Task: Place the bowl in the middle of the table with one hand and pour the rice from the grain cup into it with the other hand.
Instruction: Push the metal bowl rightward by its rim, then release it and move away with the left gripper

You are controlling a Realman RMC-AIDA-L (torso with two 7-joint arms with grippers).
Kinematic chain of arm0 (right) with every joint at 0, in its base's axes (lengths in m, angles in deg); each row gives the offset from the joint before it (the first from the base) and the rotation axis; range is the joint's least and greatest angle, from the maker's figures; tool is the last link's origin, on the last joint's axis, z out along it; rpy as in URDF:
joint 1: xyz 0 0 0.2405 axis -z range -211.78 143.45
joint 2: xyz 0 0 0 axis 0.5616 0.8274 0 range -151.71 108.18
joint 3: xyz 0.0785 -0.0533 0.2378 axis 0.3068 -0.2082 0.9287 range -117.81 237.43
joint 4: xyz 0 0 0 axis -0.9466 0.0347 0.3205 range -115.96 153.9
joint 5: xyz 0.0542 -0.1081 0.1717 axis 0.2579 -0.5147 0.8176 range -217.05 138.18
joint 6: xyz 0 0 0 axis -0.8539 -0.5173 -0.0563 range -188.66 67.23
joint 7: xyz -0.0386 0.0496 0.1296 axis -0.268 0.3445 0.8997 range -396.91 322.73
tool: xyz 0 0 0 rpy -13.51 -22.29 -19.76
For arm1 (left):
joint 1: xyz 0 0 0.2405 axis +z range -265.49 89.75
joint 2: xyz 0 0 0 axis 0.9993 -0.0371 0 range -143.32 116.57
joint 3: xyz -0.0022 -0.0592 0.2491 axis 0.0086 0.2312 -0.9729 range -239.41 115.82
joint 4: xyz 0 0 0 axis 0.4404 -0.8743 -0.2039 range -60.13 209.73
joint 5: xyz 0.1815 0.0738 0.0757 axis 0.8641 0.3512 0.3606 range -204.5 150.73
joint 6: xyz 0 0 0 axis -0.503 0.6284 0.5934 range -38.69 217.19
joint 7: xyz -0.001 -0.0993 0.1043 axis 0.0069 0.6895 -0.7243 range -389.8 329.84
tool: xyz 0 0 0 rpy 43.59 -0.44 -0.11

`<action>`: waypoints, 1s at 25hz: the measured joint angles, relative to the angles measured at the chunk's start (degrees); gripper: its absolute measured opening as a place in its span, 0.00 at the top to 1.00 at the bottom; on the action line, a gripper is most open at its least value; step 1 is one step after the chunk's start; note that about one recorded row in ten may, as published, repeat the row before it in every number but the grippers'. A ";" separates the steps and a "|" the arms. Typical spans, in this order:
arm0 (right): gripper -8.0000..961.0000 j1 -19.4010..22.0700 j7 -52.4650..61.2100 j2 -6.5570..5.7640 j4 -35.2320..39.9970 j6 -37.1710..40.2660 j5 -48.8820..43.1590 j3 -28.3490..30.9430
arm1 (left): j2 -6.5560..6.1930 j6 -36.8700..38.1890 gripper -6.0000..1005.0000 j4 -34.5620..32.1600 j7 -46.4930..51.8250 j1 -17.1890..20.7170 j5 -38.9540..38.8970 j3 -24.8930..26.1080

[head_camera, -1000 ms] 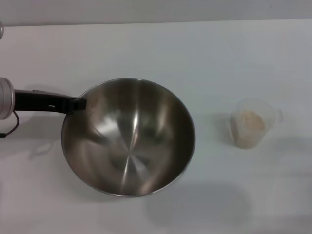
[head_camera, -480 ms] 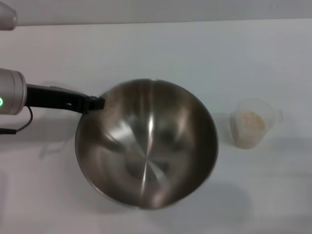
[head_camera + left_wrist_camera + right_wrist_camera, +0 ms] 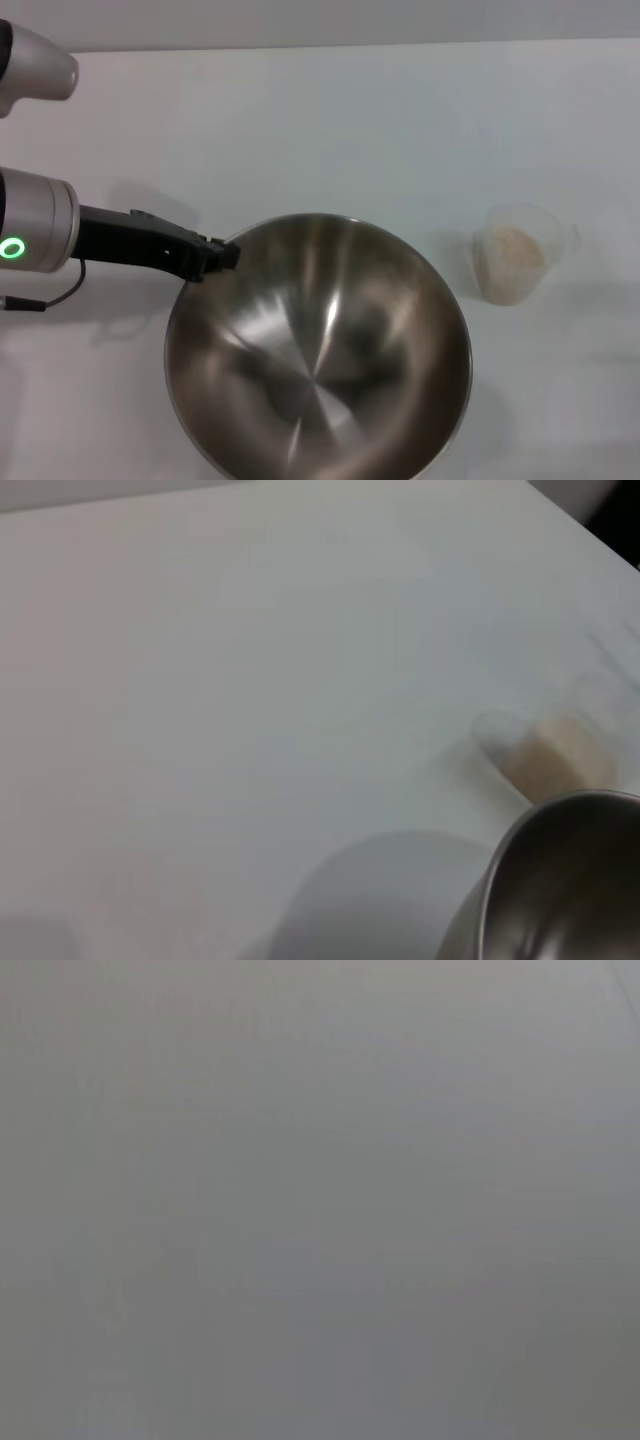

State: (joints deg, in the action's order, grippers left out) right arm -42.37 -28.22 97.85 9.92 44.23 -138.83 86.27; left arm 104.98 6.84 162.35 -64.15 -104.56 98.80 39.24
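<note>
Bowl [image 3: 320,350], rim pinched in the left claw [image 3: 222,255], has shifted right and nearer, toward the grain cup [image 3: 517,252].

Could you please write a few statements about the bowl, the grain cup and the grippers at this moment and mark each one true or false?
1. The left gripper is shut on the rim of the bowl. True.
2. The rice has been poured into the bowl. False: the rice is in the grain cup, and the bowl is empty.
3. The grain cup stands upright on the table on the robot's right of the bowl, apart from it. True.
4. The right gripper holds the grain cup. False: nothing touches the cup, and the right gripper is not in view.
5. The bowl is upside down. False: its opening faces up.
</note>
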 joint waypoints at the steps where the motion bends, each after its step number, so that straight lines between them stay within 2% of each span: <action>1: 0.15 -0.02 -0.02 0.00 0.00 0.00 0.00 0.00 | 0.00 -0.06 0.93 -0.06 -0.07 0.00 0.01 -0.27; 25: 0.15 0.07 -0.03 0.08 0.00 -0.01 0.00 0.00 | -0.04 2.93 0.91 -2.49 -1.67 -0.54 0.00 -0.46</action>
State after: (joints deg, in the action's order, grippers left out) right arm -42.29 -28.25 97.94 9.92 44.22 -138.83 86.27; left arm 104.93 9.77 159.86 -65.82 -105.09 98.80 38.79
